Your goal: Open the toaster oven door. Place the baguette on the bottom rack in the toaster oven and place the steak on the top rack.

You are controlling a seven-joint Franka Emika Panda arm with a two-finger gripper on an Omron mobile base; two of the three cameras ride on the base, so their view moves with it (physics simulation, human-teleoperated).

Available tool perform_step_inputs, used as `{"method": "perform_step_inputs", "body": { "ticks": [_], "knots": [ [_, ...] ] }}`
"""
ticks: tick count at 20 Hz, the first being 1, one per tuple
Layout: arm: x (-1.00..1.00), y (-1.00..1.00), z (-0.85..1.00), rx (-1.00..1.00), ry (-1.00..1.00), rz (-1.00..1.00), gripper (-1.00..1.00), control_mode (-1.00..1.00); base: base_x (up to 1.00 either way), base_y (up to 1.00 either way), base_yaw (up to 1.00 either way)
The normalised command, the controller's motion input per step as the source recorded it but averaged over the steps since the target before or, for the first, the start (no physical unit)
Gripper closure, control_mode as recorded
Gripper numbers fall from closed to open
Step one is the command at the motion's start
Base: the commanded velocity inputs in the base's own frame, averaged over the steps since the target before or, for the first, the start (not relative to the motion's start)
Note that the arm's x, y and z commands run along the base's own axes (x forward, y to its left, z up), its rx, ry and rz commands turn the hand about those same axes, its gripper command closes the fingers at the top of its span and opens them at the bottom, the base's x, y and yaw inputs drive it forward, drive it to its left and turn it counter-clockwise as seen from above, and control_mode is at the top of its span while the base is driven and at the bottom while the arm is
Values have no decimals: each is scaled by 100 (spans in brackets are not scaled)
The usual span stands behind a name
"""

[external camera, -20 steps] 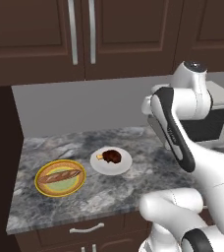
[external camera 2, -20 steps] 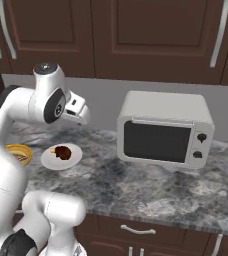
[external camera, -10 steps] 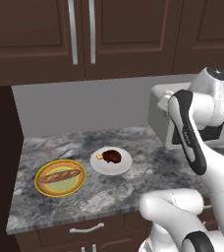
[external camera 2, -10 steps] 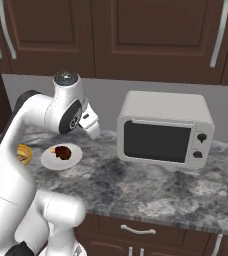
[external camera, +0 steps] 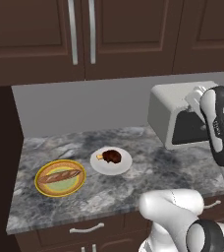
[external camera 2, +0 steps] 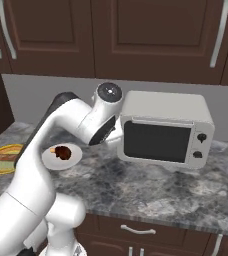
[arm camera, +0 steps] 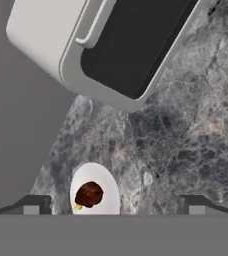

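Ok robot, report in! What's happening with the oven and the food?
Fingers open, holding nothing. Toaster oven door shut. Baguette on yellow plate, steak on white plate. Nothing blocking the door.

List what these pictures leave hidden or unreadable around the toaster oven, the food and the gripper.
- Racks: the toaster oven door is shut and its glass dark, so nothing inside the toaster oven can be made out in the right base view.
- Knobs: hidden behind the arm in the left base view.
- Baguette: its plate is partly behind the arm in the right base view.
- Gripper: finger tips barely rise above the hand view's bottom, set wide apart.
- Steak: texture too small.
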Motion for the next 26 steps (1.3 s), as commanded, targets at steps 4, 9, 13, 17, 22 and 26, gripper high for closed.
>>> {"method": "perform_step_inputs", "body": {
  "ticks": [4,9,13,17,22,26],
  "knots": [
    [6,-54,0,18,1,-30,-100,-100,0,0,0],
    [14,-43,-3,28,2,-18,-100,-100,0,0,0],
    [29,-34,-8,26,0,-19,-100,-100,0,0,0],
    [42,-27,-8,23,3,-12,-100,-100,0,0,0],
    [40,-22,-7,19,2,0,-100,-100,0,0,0],
    [38,-13,-19,12,0,2,-100,-100,0,0,0]
  ]
}}
